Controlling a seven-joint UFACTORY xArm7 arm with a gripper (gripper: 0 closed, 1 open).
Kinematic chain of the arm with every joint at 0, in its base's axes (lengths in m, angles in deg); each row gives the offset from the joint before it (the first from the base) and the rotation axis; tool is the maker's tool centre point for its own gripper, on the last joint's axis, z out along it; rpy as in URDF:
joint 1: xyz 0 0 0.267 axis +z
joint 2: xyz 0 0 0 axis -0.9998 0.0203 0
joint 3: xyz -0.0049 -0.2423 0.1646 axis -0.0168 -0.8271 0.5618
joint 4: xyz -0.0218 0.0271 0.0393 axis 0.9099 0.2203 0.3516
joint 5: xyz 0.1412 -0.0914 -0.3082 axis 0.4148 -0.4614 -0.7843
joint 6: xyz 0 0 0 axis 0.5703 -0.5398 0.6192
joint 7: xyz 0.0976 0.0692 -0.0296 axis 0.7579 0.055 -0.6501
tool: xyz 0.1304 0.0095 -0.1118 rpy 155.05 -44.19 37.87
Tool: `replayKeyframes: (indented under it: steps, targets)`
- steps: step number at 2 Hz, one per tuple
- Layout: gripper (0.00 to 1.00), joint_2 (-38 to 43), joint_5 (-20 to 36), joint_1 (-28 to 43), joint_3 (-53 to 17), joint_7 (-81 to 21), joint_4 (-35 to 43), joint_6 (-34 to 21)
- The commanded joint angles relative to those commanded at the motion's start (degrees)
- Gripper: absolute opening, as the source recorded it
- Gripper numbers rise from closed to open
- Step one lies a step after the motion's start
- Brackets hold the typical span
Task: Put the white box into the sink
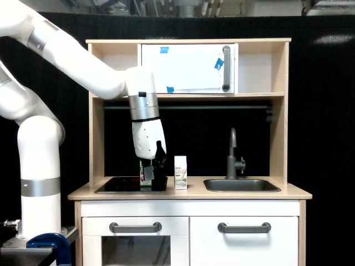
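White box [180, 172] stands upright on countertop, left of sink [242, 185]. Gripper [160, 178] hangs just left of box, overlapping juice carton [143, 175]; jaw state unclear.

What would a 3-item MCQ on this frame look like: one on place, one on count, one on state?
1. Where does the white box stand?
A. in the sink
B. on the countertop between the stovetop and the sink
C. on the upper shelf

2. How many cartons are on the countertop?
A. one
B. two
C. three

3. What is in the sink?
A. the white box
B. a cup
C. nothing visible

Answers:
1 B, it stands between the stovetop and the sink.
2 B, the white box and the green juice carton.
3 C, nothing shows above its rim, and the hand holds nothing visible.
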Motion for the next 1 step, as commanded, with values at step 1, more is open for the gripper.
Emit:
replayKeyframes:
  steps: [1]
  targets:
    - [1.00, 16.2, 18.2, 20.8, -24.6, -70.3, 15.7, -12.5]
